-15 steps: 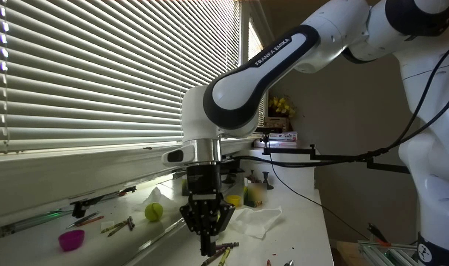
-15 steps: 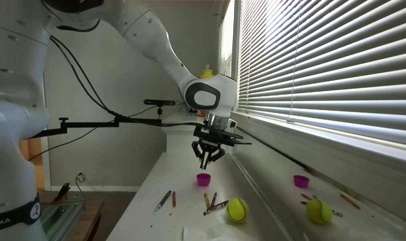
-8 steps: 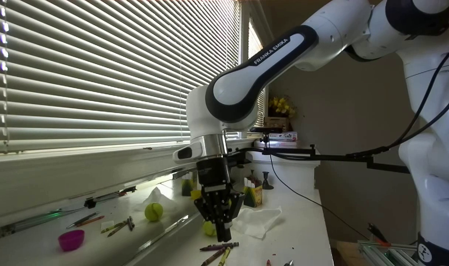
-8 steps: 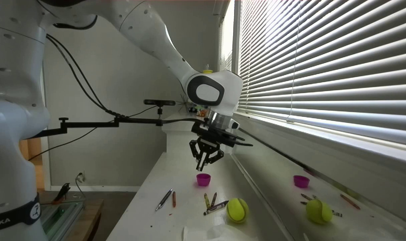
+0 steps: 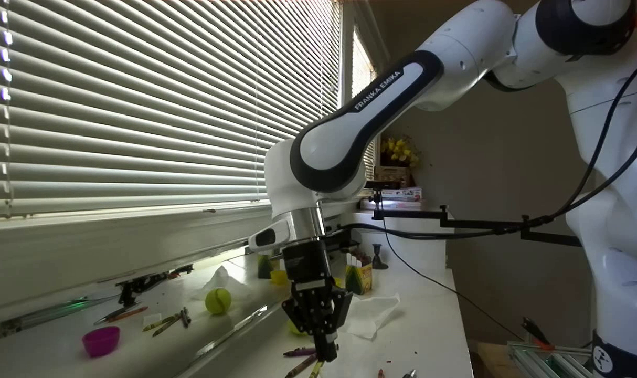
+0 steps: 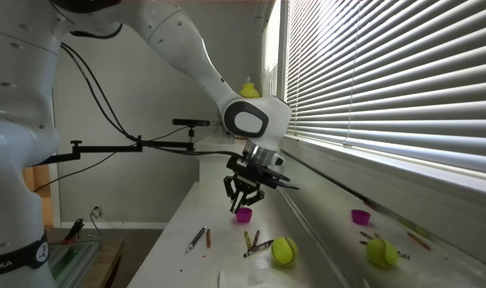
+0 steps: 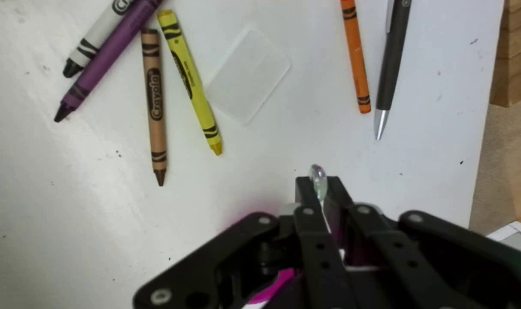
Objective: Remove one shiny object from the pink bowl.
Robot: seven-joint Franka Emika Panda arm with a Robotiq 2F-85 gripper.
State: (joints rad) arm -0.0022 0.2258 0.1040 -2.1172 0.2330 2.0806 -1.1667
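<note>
The pink bowl (image 6: 244, 216) stands upright on the white table, its upper left partly covered by my fingertips in an exterior view. A strip of it shows behind my fingers in the wrist view (image 7: 276, 286); its inside is hidden. In an exterior view only its reflection (image 5: 101, 341) in the glossy wall shows. My gripper (image 7: 319, 189) is shut on a small clear shiny bead (image 7: 318, 181), which sticks out between the fingertips. The gripper is tilted, low above the table in both exterior views (image 6: 235, 210) (image 5: 326, 357), with its tips beside the bowl in the wrist view.
Several crayons (image 7: 155, 103), a clear plastic rectangle (image 7: 247, 75), an orange crayon (image 7: 355, 56) and a pen (image 7: 392, 64) lie on the table. A yellow-green ball (image 6: 284, 251) sits near the glossy wall. A white tissue (image 5: 371, 315) and a crayon box (image 5: 359, 278) stand beyond.
My gripper has tilted and shifted away from above the bowl, toward the crayons. It rose slightly, then came down. The bowl and the things on the table have not moved.
</note>
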